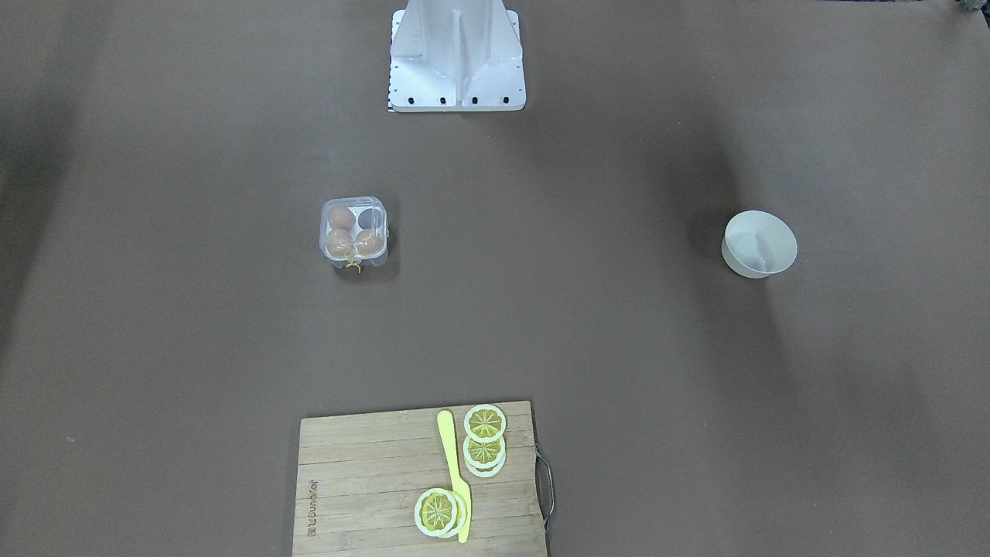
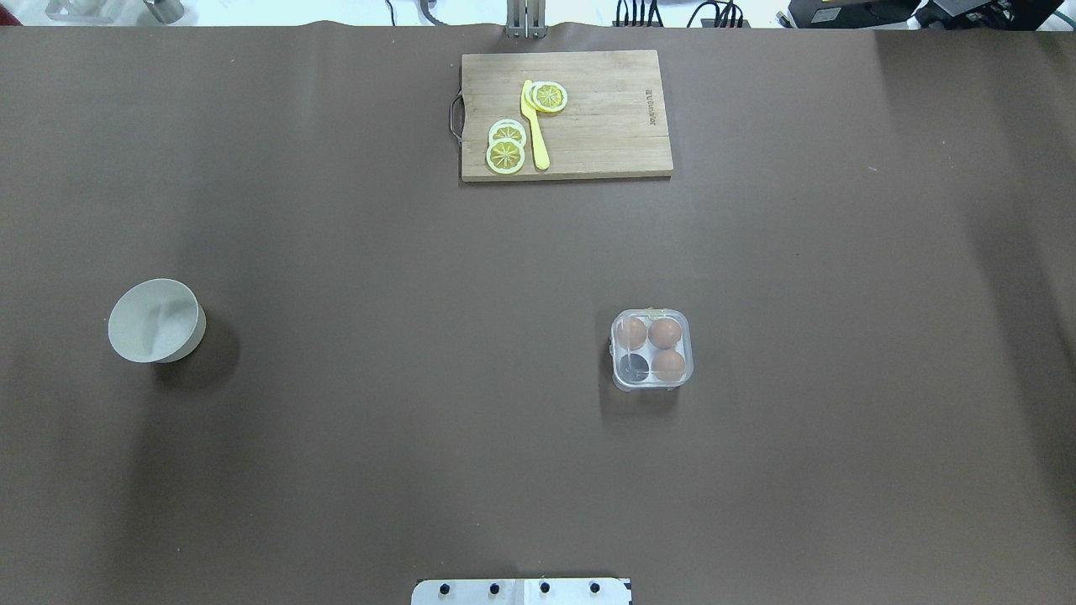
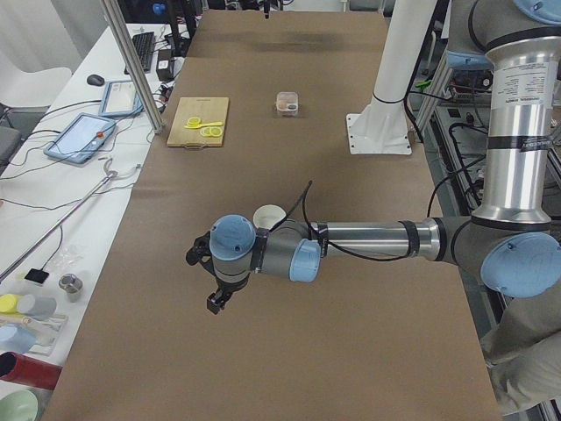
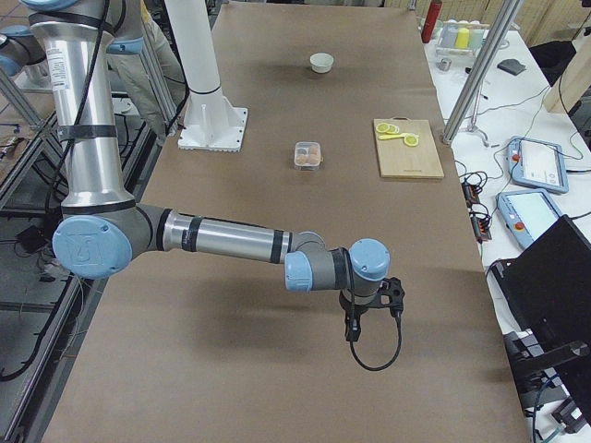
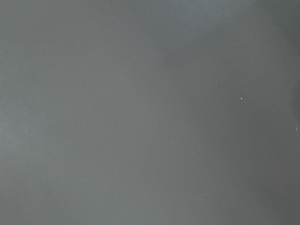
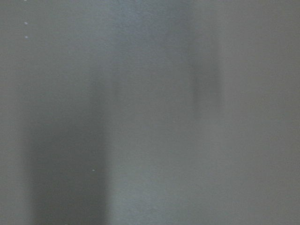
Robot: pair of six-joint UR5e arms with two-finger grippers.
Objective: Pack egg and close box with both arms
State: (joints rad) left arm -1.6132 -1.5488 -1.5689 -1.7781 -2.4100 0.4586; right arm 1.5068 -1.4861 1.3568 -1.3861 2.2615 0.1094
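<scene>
The clear plastic box [image 1: 354, 232] stands on the brown table, also in the overhead view [image 2: 652, 350]. Its lid seems to lie over the cells. Three brown eggs [image 2: 665, 333] fill three cells and one cell [image 2: 635, 366] is empty. I see no egg outside the box. The left arm [image 3: 368, 239] stretches low over the table's near end in the exterior left view, with its gripper [image 3: 216, 298] pointing down, far from the box [image 3: 287, 103]. The right arm [image 4: 231, 242] does the same at the other end, gripper [image 4: 354, 328] pointing down. Both grippers are open. Both wrist views show only bare table.
A white round bowl [image 2: 155, 321] stands at the left in the overhead view. A wooden cutting board [image 2: 605, 126] with lemon slices [image 2: 506, 155] and a yellow knife [image 2: 535, 126] lies at the far edge. The white mounting stand [image 1: 456, 54] sits at the robot's side.
</scene>
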